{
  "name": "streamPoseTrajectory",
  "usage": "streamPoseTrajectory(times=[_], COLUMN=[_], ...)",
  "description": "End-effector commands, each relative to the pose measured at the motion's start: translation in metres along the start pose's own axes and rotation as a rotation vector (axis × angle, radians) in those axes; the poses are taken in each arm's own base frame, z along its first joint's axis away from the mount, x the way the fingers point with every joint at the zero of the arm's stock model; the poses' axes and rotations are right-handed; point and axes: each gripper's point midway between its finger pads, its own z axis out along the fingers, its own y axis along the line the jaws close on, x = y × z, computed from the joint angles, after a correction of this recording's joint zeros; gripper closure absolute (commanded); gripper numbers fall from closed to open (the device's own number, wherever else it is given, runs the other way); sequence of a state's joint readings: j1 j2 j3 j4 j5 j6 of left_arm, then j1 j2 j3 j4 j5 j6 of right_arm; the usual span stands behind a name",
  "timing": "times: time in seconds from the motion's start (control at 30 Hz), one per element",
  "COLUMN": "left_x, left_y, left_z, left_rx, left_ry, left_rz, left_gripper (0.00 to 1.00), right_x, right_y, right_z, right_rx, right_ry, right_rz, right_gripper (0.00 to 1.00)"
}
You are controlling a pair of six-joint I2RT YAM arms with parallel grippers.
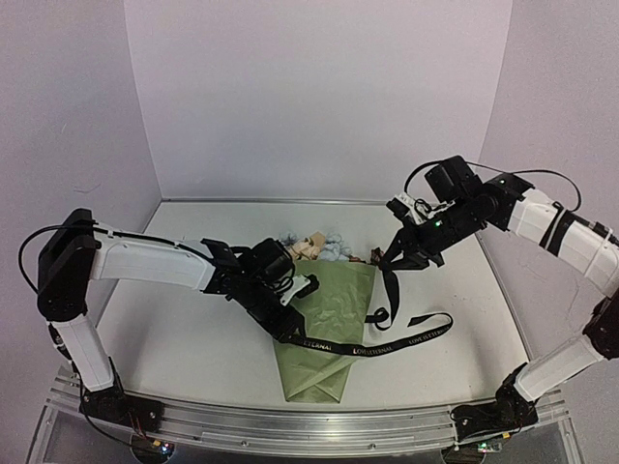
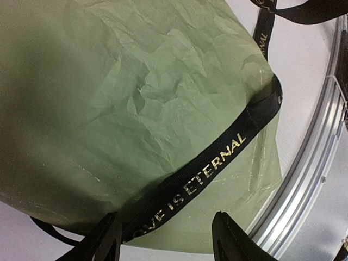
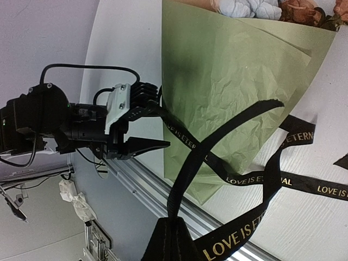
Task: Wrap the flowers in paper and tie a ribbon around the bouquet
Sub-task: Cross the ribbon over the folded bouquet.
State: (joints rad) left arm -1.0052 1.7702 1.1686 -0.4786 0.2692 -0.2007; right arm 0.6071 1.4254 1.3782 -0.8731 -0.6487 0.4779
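The left gripper stands released, its two fingers apart. The ribbon runs up through the gap between them, close against one finger. Whether it touches that finger cannot be told. Just beyond the fingertips the ribbon lies slantwise over the olive-green paper of the bouquet, crossing its narrow lower part. The cone widens away from this gripper, and the flowers stick out at the far end.

The right gripper is clenched on the ribbon, which hangs down from its closed tips. From there the ribbon drops onto the surface beside the cone and crosses toward the other gripper. The bouquet lies ahead of and below this gripper, narrow end nearer to it.

There is one ribbon, black with pale lettering, one paper cone and one bunch of flowers. Pale blue and brownish heads show; their number is hard to make out.

The stems are hidden inside the paper. The right wrist view cuts the flower heads at its top edge. The left wrist view shows only the tips of its own fingers, and a thin dark strip at the cone's near edge there is too unclear to name. A metal rail edges the surface beyond the cone's point.
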Motion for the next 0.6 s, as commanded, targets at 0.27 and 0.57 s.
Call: streamPoseTrajectory(times=[0.27, 0.57], left_x=[0.000, -0.002], left_y=[0.015, 0.024], left_z=[0.014, 0.017], left_rx=[-0.262, -0.349], left_ry=[0.085, 0.075], left_rz=[0.191, 0.213], left_gripper=[0.42, 0.64], right_x=[0.006, 0.006], right_y=[0.016, 0.010], right_z=[0.002, 0.004], right_rx=[-0.041, -0.010], right_ry=[-0.037, -0.078], right_rz=[-0.112, -0.131], right_gripper=[1.00, 1.00])
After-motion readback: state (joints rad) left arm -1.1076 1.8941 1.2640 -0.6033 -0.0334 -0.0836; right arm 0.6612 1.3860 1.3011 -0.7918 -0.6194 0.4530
